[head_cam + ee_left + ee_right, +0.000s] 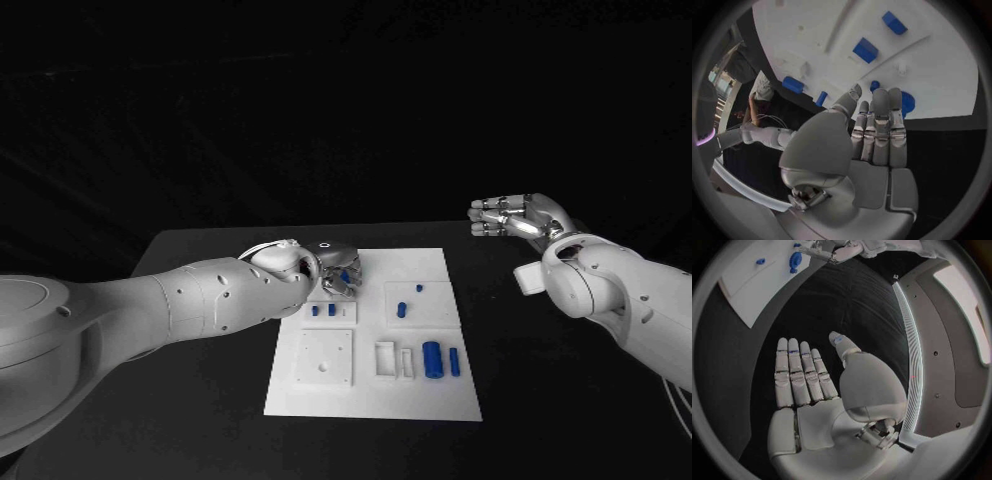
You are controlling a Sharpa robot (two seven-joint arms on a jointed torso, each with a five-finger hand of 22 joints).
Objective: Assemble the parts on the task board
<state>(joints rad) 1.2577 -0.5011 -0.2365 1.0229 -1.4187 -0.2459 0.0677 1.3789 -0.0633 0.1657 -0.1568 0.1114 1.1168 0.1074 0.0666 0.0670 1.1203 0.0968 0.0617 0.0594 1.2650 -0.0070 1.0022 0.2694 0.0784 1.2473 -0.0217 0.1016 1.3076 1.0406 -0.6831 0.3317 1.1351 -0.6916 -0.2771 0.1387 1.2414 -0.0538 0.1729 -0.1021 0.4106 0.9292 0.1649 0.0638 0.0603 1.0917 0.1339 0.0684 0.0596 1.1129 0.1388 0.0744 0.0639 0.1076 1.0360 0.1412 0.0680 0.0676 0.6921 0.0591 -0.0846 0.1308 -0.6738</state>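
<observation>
Small blue plastic parts point(431, 356) lying scattered on the white rectangular task board point(375, 400) at mid-table, long axes pointing mostly away from the robot. Hovering directly over the board's far left corner, fingers straight and empty: silver left hand point(336, 272), plainly the nearer. Waiting well off to the right, fingers extended and holding nothing: silver right hand point(516, 216).

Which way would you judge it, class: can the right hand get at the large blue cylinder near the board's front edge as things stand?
Probably yes: the right hand hangs open off the task board, and nothing covers the large blue cylinder.
</observation>
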